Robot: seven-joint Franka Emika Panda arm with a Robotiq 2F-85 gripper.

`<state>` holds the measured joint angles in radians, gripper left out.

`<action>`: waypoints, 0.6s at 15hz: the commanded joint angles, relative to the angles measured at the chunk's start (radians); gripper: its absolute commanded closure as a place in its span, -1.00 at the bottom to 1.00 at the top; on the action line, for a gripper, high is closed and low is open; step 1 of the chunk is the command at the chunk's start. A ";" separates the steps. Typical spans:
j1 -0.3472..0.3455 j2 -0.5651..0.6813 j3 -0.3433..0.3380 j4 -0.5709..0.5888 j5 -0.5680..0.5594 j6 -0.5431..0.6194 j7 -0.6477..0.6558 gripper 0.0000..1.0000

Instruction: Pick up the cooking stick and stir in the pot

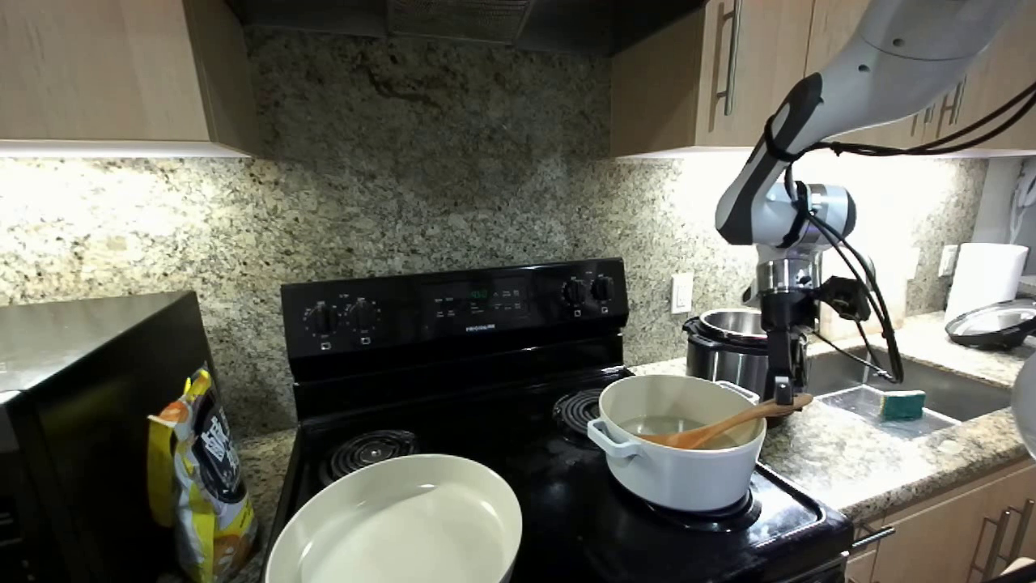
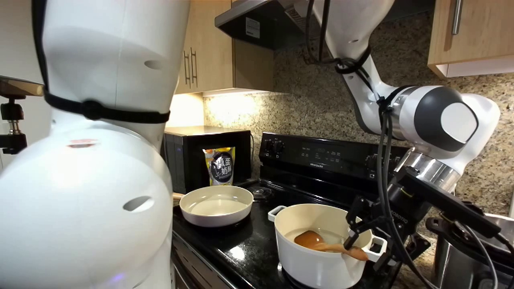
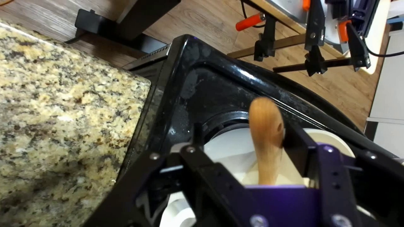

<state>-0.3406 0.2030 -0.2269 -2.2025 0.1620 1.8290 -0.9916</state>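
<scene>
The cooking stick, a light-brown wooden spoon (image 1: 720, 425), leans in the white pot (image 1: 688, 474). Its head is down inside the pot, and its handle rests across the rim and sticks out past it; this shows in both exterior views, with the spoon (image 2: 321, 245) and pot (image 2: 317, 269). My gripper (image 2: 364, 253) is low at the pot's rim, around the handle end. In the wrist view the fingers of the gripper (image 3: 243, 134) stand apart with the spoon handle (image 3: 265, 126) between them. The handle is close to the right finger, with a wide gap to the left finger.
The pot stands on a black stove (image 1: 566, 502). A wide white pan (image 1: 396, 526) stands on the stove too. A steel cooker (image 1: 728, 356) is right behind the gripper. A snack bag (image 1: 214, 486) leans by a black microwave (image 2: 213, 140). A sink (image 1: 858, 372) lies beyond the counter.
</scene>
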 commanded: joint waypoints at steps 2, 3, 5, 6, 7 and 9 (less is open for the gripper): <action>0.005 0.019 0.006 0.019 -0.043 -0.032 -0.042 0.39; 0.004 0.020 0.007 0.020 -0.041 -0.033 -0.041 0.54; 0.001 0.018 0.005 0.018 -0.038 -0.032 -0.041 0.80; 0.001 0.015 0.004 0.018 -0.038 -0.036 -0.042 0.87; 0.001 0.012 0.002 0.017 -0.039 -0.037 -0.041 0.91; 0.002 0.008 0.000 0.016 -0.042 -0.033 -0.033 1.00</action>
<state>-0.3361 0.2158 -0.2227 -2.1959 0.1423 1.8108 -1.0128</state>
